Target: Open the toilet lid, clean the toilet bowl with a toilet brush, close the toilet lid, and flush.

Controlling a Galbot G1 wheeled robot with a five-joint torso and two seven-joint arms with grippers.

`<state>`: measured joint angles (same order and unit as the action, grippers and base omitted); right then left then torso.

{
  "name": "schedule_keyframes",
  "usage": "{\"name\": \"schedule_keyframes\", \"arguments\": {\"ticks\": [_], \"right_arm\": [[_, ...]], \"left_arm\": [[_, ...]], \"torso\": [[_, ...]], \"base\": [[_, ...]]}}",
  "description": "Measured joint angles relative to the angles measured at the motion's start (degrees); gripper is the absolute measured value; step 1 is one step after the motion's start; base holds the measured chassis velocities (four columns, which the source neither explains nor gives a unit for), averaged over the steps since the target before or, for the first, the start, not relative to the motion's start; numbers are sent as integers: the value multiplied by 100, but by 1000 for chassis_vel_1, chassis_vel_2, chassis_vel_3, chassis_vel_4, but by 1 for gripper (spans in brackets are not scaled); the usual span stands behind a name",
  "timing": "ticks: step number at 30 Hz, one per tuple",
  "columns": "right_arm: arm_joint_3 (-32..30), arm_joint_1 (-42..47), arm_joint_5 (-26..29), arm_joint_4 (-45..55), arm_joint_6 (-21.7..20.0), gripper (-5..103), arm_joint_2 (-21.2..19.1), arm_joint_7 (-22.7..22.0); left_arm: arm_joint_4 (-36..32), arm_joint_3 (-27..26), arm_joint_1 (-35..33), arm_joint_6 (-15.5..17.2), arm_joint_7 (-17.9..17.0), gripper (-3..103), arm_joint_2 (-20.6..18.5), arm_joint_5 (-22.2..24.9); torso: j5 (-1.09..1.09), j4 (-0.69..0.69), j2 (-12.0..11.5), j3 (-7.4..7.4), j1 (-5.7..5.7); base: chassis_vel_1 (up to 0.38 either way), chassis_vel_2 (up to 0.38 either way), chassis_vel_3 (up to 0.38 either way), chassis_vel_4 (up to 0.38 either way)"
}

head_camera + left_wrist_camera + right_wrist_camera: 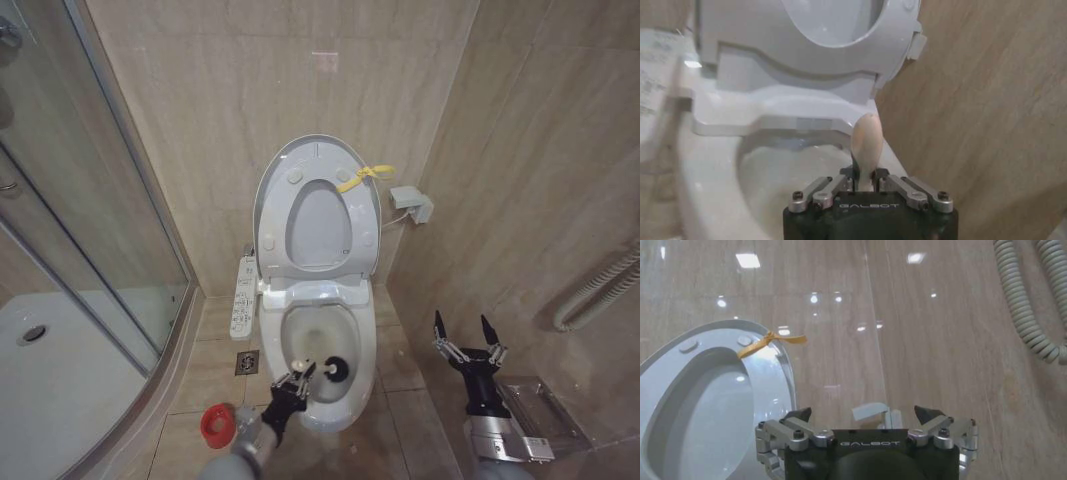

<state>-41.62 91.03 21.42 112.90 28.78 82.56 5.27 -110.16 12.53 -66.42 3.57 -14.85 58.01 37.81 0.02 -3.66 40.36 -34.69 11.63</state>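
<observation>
Your left gripper (297,381) is clamped on the toilet brush (322,371), holding the white stick low over the front part of the toilet bowl (345,385). In the head view the black bristle head sits inside the bowl opening, near the front rim, w/ the stick running back to the fingers at the bowl's front-left edge. In the left wrist view the same gripper (864,182) has its jaws pinched narrow on the pale handle (865,142), which sticks up out of the fingers toward the back of the bowl; bristle head can't be seen there.

Toilet lid (312,160) is up, leaning back against the tiled wall, seat raised w/ it. You can see small bumpers on the lid's underside & the yellow ribbon (363,177) tied at its rim on the robot's right. Ribbon also shows in the right wrist view (771,341), on the rim of the raised lid (763,365).

Your right gripper (468,342) hangs off to the right of the bowl, well apart from it, near the side wall, fingers spread wide & holding nothing. Right wrist view agrees: jaws apart, nothing between them (869,421).

Outward from there: white button panel (243,296) on the bowl's left side, red cup holder (216,424) on the floor just left of the bowl front, beside your left arm. Glass shower enclosure (70,200) stands further left.
</observation>
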Motion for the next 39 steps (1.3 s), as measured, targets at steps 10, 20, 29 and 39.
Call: {"name": "schedule_keyframes", "arguments": {"ticks": [10,20,29,39], "right_arm": [[-71,109,-9,54,3,100,-7,3],[-56,104,-32,37,3,100,-5,9],[-40,115,-40,51,5,100,-18,17],[-39,176,-39,87,17,100,-33,27]], "left_arm": [[763,305,446,154,-92,17,376,61],[-352,158,34,220,-210,17,-199,-53],[81,489,253,347,-314,17,-465,108],[958,325,623,411,-370,17,-44,237]], "torso": [[-1,0,0,0,0],[-5,-3,0,0,0],[-3,-1,0,0,0],[-4,-3,0,-1,0]], "base": [[0,0,0,0],[0,0,0,0],[0,0,0,0],[0,0,0,0]]}}
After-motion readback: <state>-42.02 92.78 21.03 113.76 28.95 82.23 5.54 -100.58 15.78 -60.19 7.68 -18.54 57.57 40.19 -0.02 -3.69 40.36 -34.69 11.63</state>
